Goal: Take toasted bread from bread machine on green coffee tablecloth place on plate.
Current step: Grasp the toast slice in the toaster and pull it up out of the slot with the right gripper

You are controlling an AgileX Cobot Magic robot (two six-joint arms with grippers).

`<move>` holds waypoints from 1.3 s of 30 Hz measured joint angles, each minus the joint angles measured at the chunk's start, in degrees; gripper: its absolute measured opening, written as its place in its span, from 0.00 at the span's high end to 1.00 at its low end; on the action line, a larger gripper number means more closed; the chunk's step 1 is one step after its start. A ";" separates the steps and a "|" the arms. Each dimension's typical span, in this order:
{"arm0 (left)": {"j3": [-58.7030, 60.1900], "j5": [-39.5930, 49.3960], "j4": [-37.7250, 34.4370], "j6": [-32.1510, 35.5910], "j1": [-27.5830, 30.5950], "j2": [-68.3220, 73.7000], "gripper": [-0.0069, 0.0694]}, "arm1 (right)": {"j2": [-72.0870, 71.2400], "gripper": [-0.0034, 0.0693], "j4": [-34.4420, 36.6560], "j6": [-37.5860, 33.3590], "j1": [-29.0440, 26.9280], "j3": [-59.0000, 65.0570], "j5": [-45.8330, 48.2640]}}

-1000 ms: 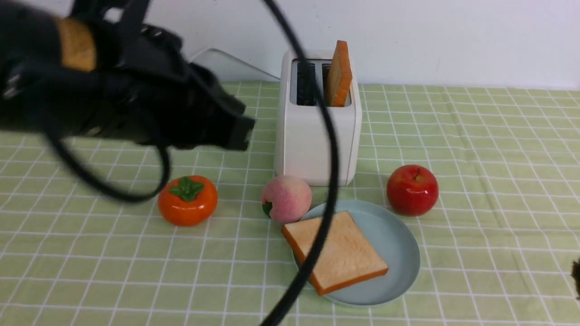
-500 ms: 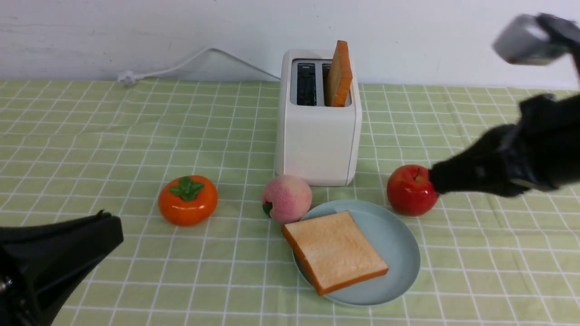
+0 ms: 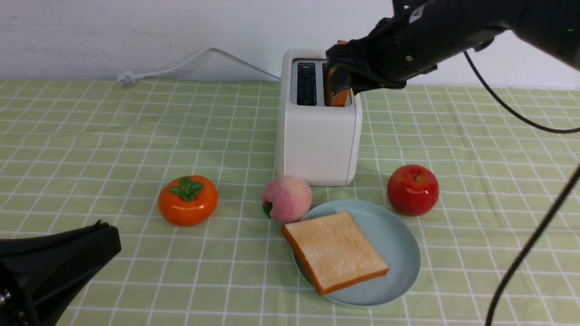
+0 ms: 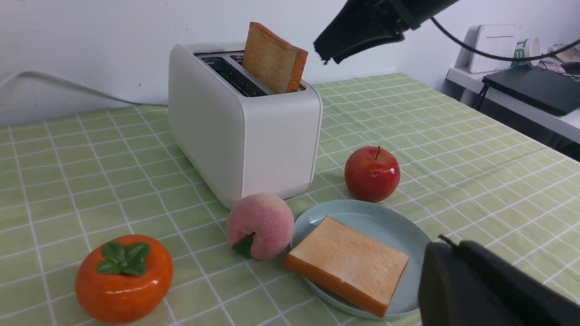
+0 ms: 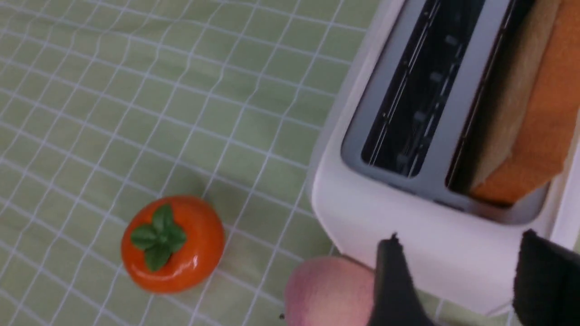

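The white bread machine (image 3: 317,140) stands at the back middle of the green coffee tablecloth (image 3: 90,136). One toasted bread slice (image 4: 272,59) stands in its right slot, mostly hidden by my right gripper in the front view. My right gripper (image 3: 334,74) is open, above the slot top, close beside that slice and not holding it. In the right wrist view the fingers (image 5: 394,276) stand wide apart with the slice (image 5: 534,113) beyond them. A second slice (image 3: 335,251) lies flat on the light blue plate (image 3: 403,244). My left gripper (image 3: 108,233) is shut and empty, low at the front left.
An orange persimmon (image 3: 187,200), a pink peach (image 3: 287,198) and a red apple (image 3: 412,189) sit in front of the toaster, the peach touching the plate's rim. The toaster's white cord (image 3: 181,63) runs along the back wall. My right arm's black cable (image 3: 530,253) hangs at front right.
My left arm dropped from the upper left to the front left and stayed there. My right arm came in from the right and reached the toaster top beside the standing slice.
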 joint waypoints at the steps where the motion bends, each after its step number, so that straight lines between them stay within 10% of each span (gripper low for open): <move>1: 0.00 0.00 0.00 0.00 0.00 0.00 0.93 | 1.85 0.34 -0.57 0.80 -0.06 -1.65 -0.41; 8: 0.00 0.06 0.00 0.00 0.00 0.00 0.93 | 7.48 0.19 -5.94 2.37 -0.06 -6.07 -6.44; 27: 0.00 0.06 0.00 0.00 0.00 0.00 0.93 | 9.93 0.71 -11.81 5.95 -0.06 -6.40 -11.55; 39: 0.00 0.06 0.00 0.00 0.00 0.00 0.93 | 9.36 0.81 -12.87 5.95 -0.06 -6.51 -11.60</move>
